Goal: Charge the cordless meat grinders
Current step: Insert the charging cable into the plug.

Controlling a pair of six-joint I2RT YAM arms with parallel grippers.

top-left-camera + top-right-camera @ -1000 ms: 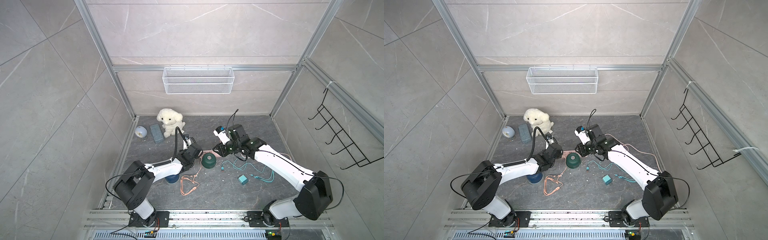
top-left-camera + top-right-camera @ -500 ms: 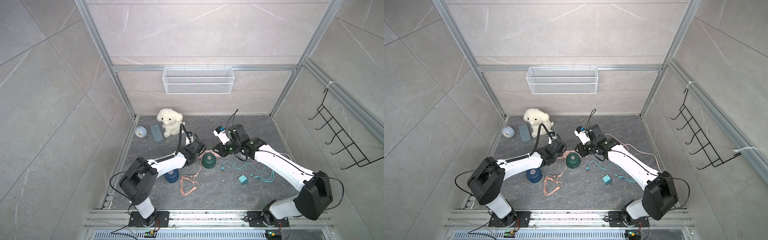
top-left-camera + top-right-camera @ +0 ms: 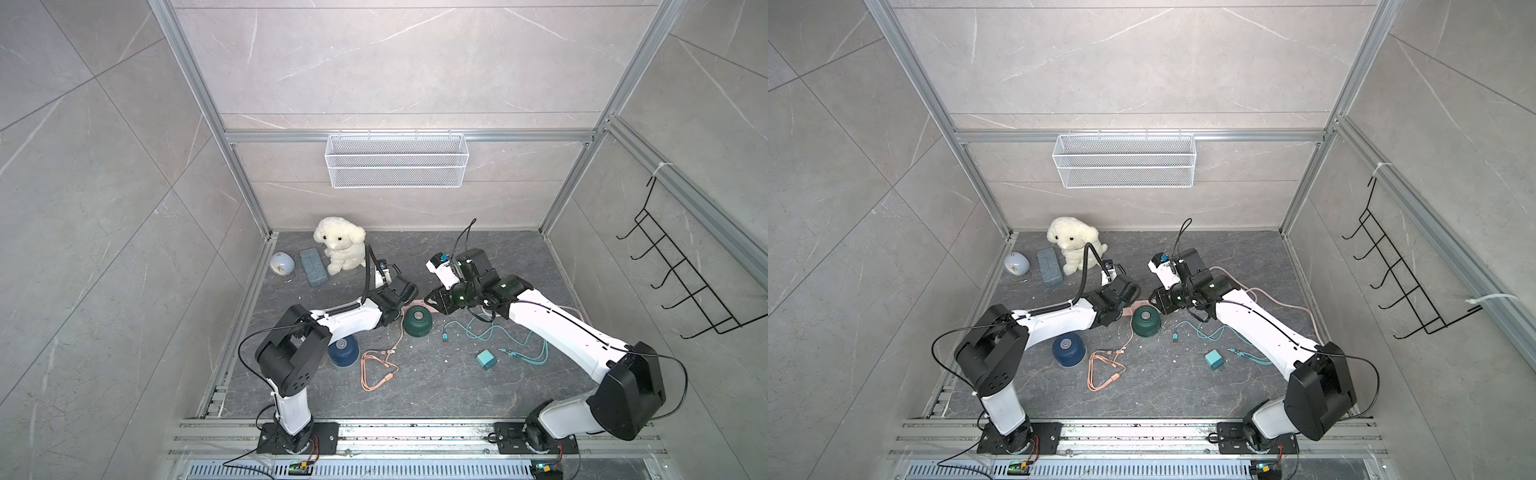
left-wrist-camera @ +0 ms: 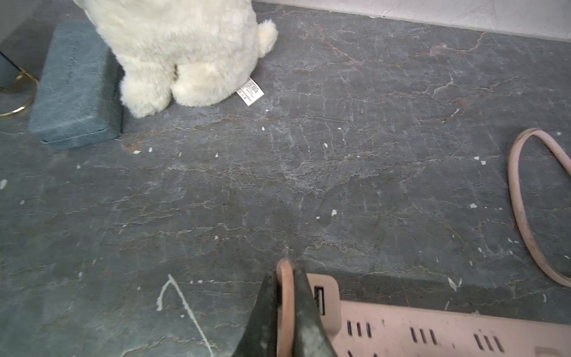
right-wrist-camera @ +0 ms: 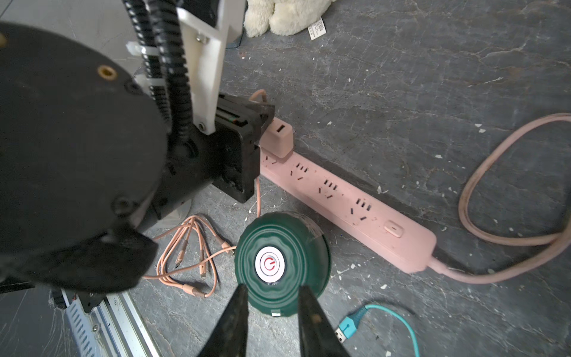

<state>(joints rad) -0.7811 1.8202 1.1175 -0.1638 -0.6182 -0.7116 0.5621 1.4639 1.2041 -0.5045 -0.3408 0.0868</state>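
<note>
The dark tabletop (image 3: 436, 395) carries everything. The left arm (image 3: 353, 320) and right arm (image 3: 561, 328) reach in so that their jaws nearly face each other, close together. The left jaws are pinched shut on a pink cable (image 4: 285, 296), and a loop of it shows above the tips. The right jaws stand partly apart with nothing between them, hanging just above the near edge of the green grinder (image 5: 296, 244).

A pink strip (image 5: 355, 204) lies just beside the left jaws. A plush dog (image 3: 340, 249) sits well beyond them, with a grey-blue case (image 3: 312, 268) just beside it.

The green grinder stands upright, hub up, between the two sets of jaws and near the strip. The blue grinder (image 3: 344, 355) stands upright well behind the left jaws, partly under the left arm.

The pink cable runs from the left jaws past the green grinder to a loose coil. I cannot tell whether it enters the grinder. A teal cable (image 3: 498, 336) lies behind the right jaws, its USB end loose near the green grinder.

A pink cube (image 5: 279, 136) sits in the strip's end, right by the left jaws. A teal cube (image 3: 485, 359) lies well behind the right jaws.
</note>
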